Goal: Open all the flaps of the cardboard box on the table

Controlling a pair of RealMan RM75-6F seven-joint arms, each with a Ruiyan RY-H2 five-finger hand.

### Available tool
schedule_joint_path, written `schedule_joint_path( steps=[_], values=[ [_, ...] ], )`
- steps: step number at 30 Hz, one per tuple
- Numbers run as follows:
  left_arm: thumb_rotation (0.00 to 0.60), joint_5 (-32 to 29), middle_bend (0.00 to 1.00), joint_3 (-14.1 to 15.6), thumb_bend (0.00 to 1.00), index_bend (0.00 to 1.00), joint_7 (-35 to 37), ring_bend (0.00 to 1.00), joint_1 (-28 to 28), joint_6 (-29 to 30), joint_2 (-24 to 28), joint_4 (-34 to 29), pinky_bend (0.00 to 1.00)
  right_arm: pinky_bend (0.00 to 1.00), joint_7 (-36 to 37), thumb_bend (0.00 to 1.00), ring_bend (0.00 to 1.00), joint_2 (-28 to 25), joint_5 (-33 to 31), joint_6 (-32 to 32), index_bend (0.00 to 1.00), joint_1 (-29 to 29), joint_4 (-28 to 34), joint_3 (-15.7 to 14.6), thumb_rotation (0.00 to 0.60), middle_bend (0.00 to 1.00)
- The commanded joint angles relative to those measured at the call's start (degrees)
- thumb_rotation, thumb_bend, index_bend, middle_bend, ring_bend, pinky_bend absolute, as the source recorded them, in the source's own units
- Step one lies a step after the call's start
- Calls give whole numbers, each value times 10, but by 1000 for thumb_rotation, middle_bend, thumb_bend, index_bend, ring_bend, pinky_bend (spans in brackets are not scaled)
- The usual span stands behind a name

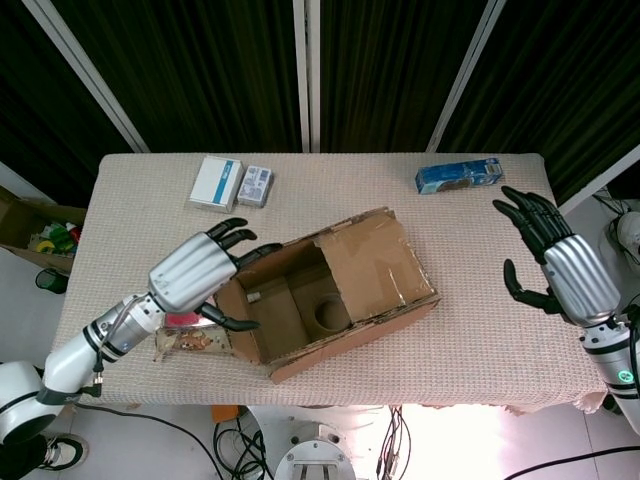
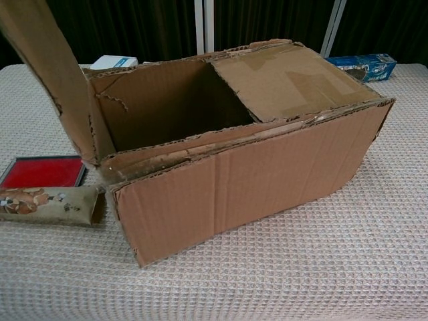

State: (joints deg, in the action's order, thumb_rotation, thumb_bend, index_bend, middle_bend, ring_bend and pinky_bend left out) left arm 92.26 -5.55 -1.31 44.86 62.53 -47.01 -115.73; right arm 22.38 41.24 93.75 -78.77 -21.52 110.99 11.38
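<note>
The cardboard box (image 1: 335, 300) is plain brown corrugated board, worn and torn along its edges, and it sits at an angle on the woven surface (image 1: 470, 330) near the front edge, at about mid-width. Its left flap (image 2: 47, 73) stands raised and tipped outward, leaving the left half of the inside open to view, with a round shape showing on the bottom from above. The right flap (image 2: 287, 77) lies flat across the right half, and a narrow front flap (image 2: 200, 150) lies folded down along the near rim.
</note>
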Motion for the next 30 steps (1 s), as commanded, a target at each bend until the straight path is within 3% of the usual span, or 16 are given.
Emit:
schedule_joint_path(
  steps=[1, 6, 9, 10, 14, 16, 20, 23, 26, 30],
  values=[
    [0, 2, 807, 21, 11, 130, 42, 251, -34, 10, 43, -18, 166, 0, -4, 617, 0, 1, 2, 1, 0, 0, 4, -1, 600, 17],
    [0, 26, 811, 32, 22, 131, 72, 251, -73, 47, 69, -4, 163, 0, -23, 617, 0, 10, 9, 15, 0, -8, 11, -5, 600, 19],
    [0, 30, 713, 37, 16, 133, 78, 251, -94, 65, 79, 8, 164, 0, -44, 617, 0, 19, 27, 35, 0, -21, 18, -10, 600, 27],
    [0, 25, 621, 39, 14, 133, 74, 245, -103, 69, 81, 15, 164, 0, -53, 618, 0, 23, 39, 45, 0, -28, 21, -13, 600, 35],
    [0, -28, 96, 30, 11, 121, 19, 101, -141, 106, 61, 62, 177, 0, -82, 613, 0, 42, 84, 85, 0, -61, 36, -19, 600, 128],
    [0, -58, 2, 21, 22, 112, -12, 71, -162, 139, 34, 101, 182, 0, -105, 606, 0, 56, 97, 115, 0, -83, 46, -19, 600, 182],
    [0, -120, 0, 10, 33, 71, -30, 53, -191, 159, -2, 156, 176, 0, -186, 594, 0, 81, 87, 190, 0, -129, 61, -9, 600, 250],
    [0, -156, 7, 5, 36, 56, -12, 53, -205, 153, -22, 190, 171, 0, -287, 591, 0, 102, 68, 250, 0, -164, 67, 6, 600, 301],
    [0, -169, 40, 3, 35, 53, 18, 53, -214, 144, -36, 220, 170, 0, -388, 590, 0, 130, 46, 307, 0, -201, 70, 20, 600, 358],
    [0, -172, 57, -1, 34, 53, 52, 53, -222, 135, -52, 251, 170, 0, -454, 602, 0, 169, -1, 380, 0, -251, 65, 30, 600, 402]
  ],
)
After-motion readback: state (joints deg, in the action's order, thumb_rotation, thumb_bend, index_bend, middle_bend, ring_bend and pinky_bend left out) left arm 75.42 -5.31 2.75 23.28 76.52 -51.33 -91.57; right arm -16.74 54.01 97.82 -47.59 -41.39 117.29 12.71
